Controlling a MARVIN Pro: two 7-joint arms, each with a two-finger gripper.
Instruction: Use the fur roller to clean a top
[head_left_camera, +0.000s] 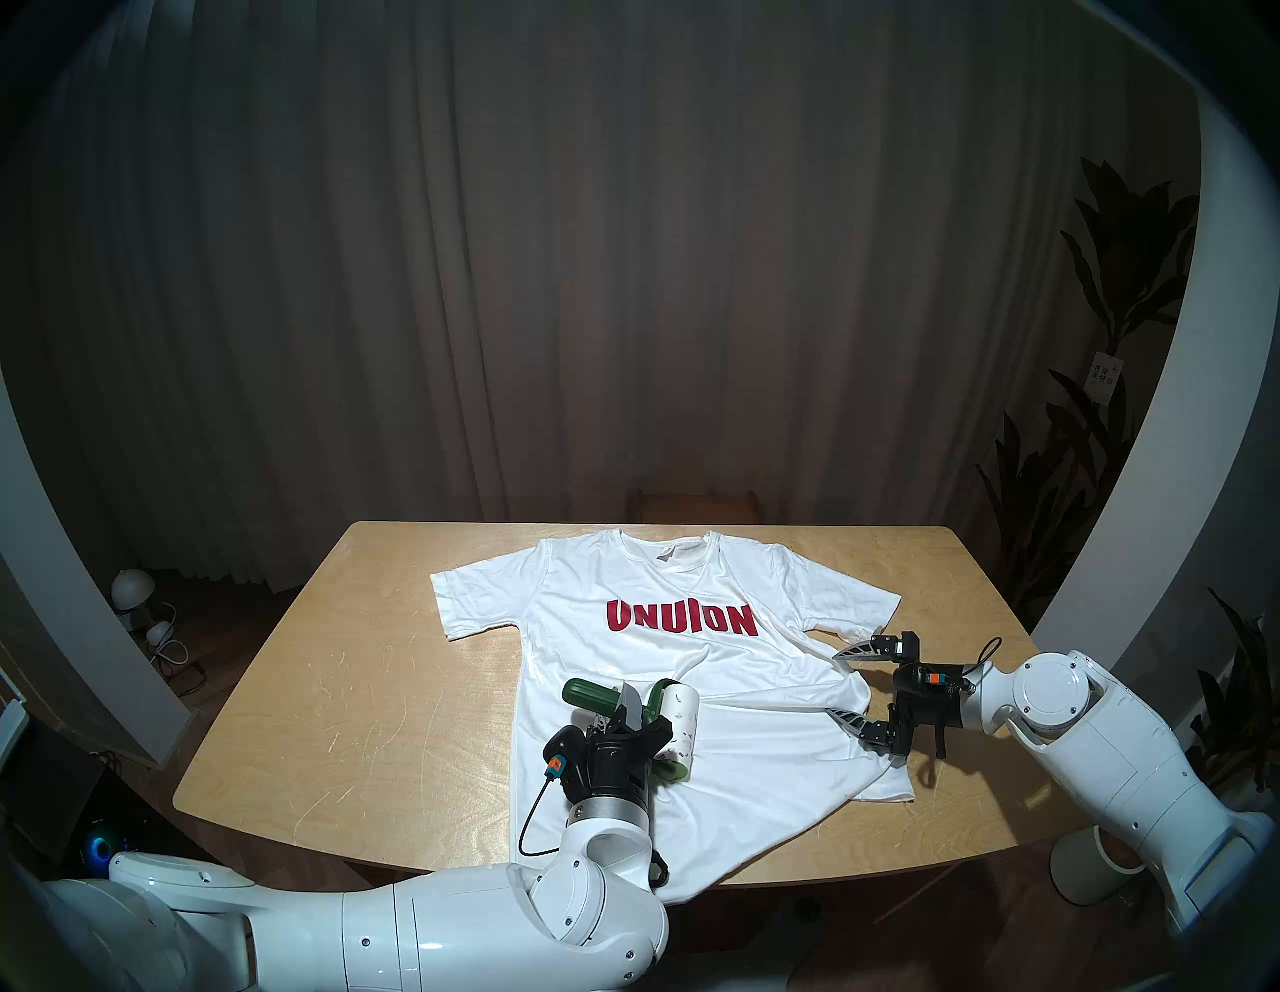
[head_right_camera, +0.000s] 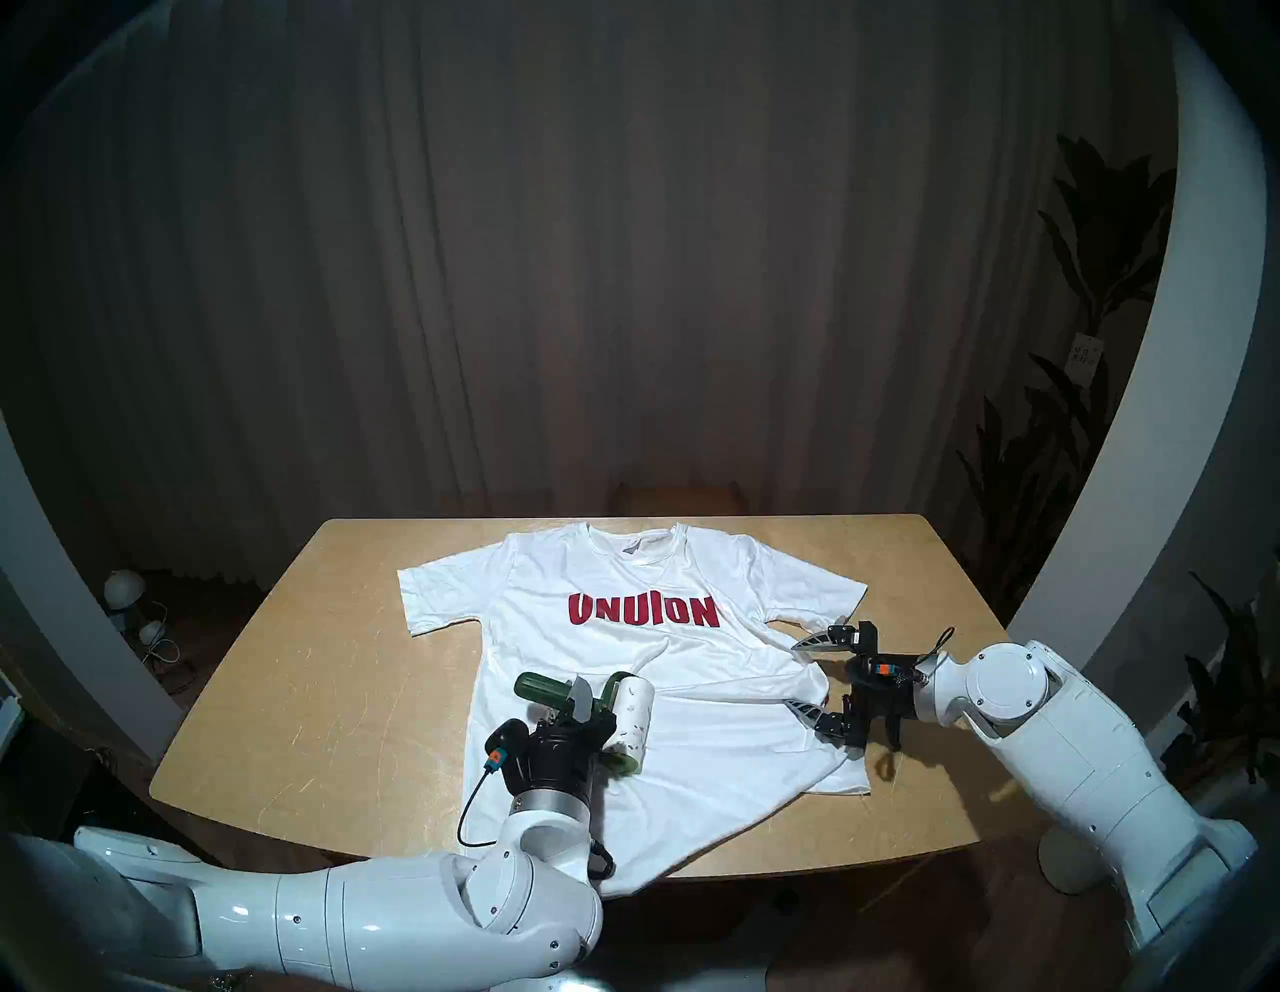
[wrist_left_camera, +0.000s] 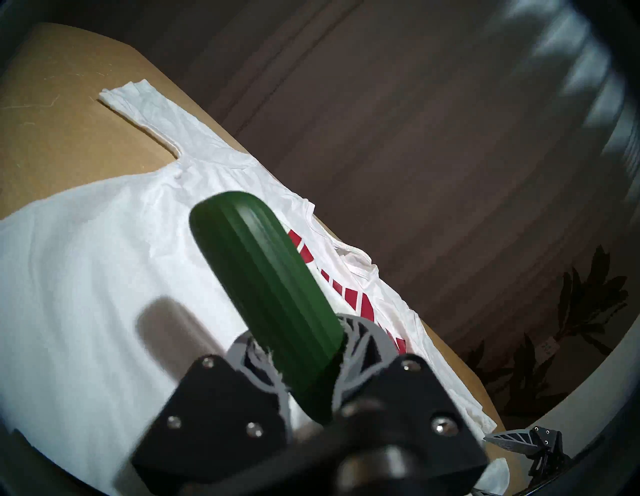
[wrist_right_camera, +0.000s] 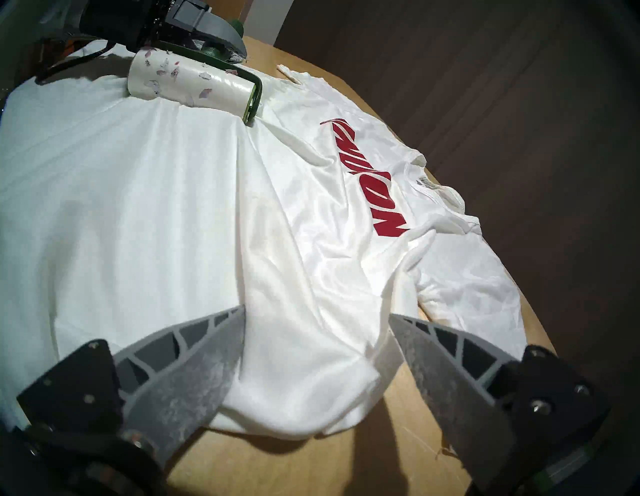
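Note:
The top (head_left_camera: 762, 755) is a white T-shirt with red "UNUION" letters, spread on the wooden table (head_left_camera: 388, 693), its hem hanging over the front edge. My left gripper (head_left_camera: 627, 710) is shut on the dark green handle of the fur roller (head_left_camera: 682, 720). The roller's white roll, flecked with lint, lies on the shirt's lower left part (head_right_camera: 634, 713). In the left wrist view the handle (wrist_left_camera: 263, 284) sticks out between the fingers above the top (wrist_left_camera: 86, 259). My right gripper (head_left_camera: 836, 684) is open at the shirt's right edge, its fingers astride a bunched fold (wrist_right_camera: 317, 311). The roller (wrist_right_camera: 194, 85) shows far off there.
A wooden stool (head_left_camera: 696, 506) stands behind the table's far edge. Dark plants (head_left_camera: 1108, 291) fill the right side of the room. A white lamp and cables (head_left_camera: 131, 589) lie on the floor at the left, a white cylinder (head_left_camera: 1094, 866) on the floor at the right.

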